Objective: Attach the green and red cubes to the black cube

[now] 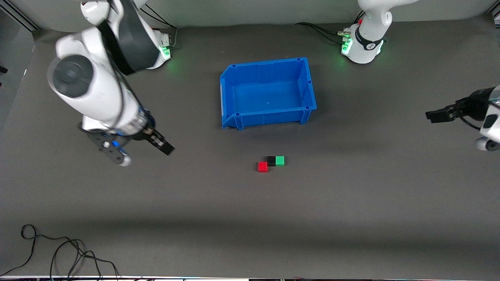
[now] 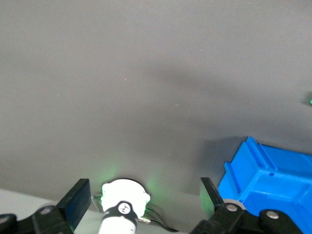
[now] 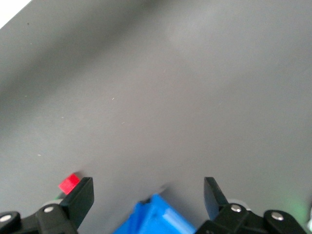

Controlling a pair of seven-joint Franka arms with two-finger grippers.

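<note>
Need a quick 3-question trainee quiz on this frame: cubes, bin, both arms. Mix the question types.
1. True or false: the green cube touches the black cube.
2. Which cube lies nearest the front camera? A) green B) black C) red
3. Fill in: the blue bin holds ____ cubes.

Key
1. True. They sit side by side, green toward the left arm's end of the table.
2. C. The red cube lies nearer to the front camera than the black cube, by its corner; whether they touch is unclear.
3. No. The bin is empty. Both the left gripper and the right gripper hang open, off to the table's ends and holding nothing.
</note>
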